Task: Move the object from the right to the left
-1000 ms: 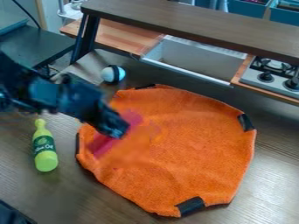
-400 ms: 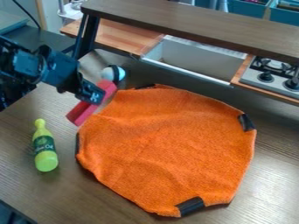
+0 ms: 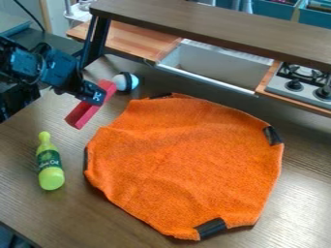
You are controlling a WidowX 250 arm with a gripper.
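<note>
With the orange cloth (image 3: 188,164) as clock centre, a yellow-green bottle (image 3: 50,167) sits at nine; between ten and eleven, the gripper (image 3: 95,94) has its fingers clamped on a tilted red block (image 3: 80,115); the black-and-white ball (image 3: 127,82) is at eleven, and the stove (image 3: 281,85) between one and two.

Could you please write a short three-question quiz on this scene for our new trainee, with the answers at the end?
1. True or false: the green bottle is beside the orange cloth, not on it.

2. Multiple choice: what is the gripper holding?
(a) a spoon
(b) a red block
(c) a yellow cup

3. Fill in the missing word: the patch at the cloth's lower edge is ____ in colour.

Key: 1 true; 2 b; 3 black
</note>
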